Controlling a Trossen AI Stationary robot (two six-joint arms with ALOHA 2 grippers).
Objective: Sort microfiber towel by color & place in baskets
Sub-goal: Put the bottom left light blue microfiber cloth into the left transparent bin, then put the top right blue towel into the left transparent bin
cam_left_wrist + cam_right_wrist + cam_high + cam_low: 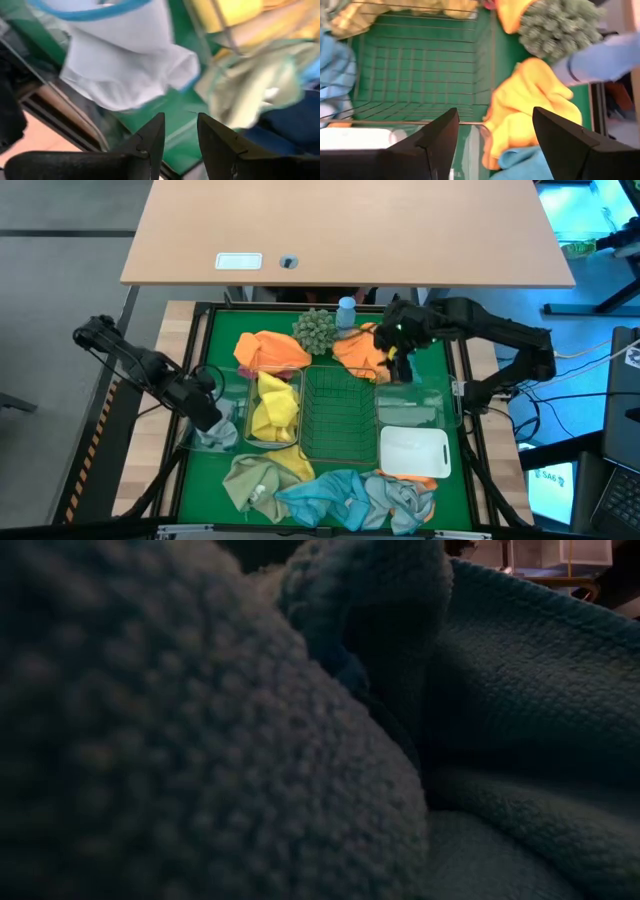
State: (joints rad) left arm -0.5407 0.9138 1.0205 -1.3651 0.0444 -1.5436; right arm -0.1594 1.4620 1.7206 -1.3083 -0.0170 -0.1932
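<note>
Over the orange towel [520, 107], the right gripper [495, 140] hangs part open; it could snag the wire basket [420, 65] just beside. Left gripper [180, 135], fingers apart and empty (above a white towel [125, 70]), may drag it.

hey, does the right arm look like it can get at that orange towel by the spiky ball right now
Probably yes. The right gripper hangs open right over the orange towel, and in its wrist view the towel lies uncovered between the spread fingers. The spiky ball and wire basket sit beside it, not over it.
</note>
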